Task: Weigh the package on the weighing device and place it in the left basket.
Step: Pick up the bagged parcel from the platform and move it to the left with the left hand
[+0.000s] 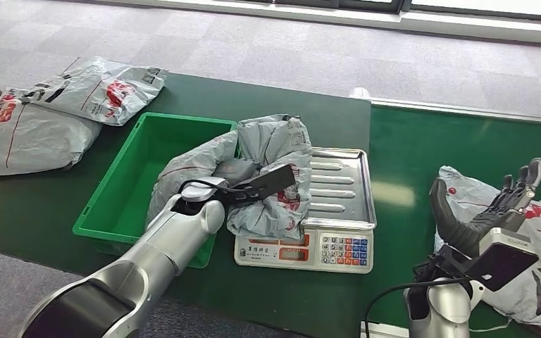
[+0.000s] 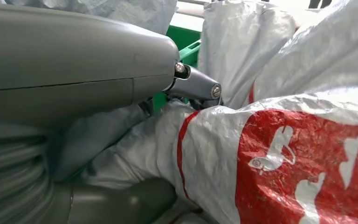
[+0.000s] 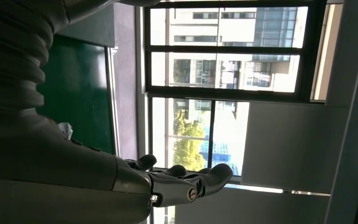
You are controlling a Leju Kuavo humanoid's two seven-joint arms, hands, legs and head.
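- Left hand (image 1: 236, 176) grips the crumpled grey plastic mailer bag with red printing (image 1: 271, 169), its fingers buried in the folds, so the hold looks like a bunched handful rather than a neat pinch.
- From the left wrist view, the thick grey thumb (image 2: 193, 86) presses into the creased film just beside the red logo (image 2: 307, 163), which suggests the hand clamps the soft bag from the side.
- That package sits partly on the steel-topped electronic scale with a keypad front (image 1: 341, 190) and partly over the rim of the green plastic basket (image 1: 137, 176); I judge it is mid-transfer, leaving the pan for the basket on the left.
- Holding it high at the middle makes sense: the bag is limp, and its ends droop, one over the basket's wall, one down over the scale's display.
- The mailer looks thin, glossy and wrinkled, with a red emblem and a red line along a seam; its contents seem soft.
- Right hand (image 1: 496, 204) hovers over the green table (image 1: 408, 148) with fingers spread and nothing in it, above another grey mailer (image 1: 535, 274), likely waiting out of the way.
- Two more grey mailers (image 1: 63, 113) lie beyond the basket at the table's far left.
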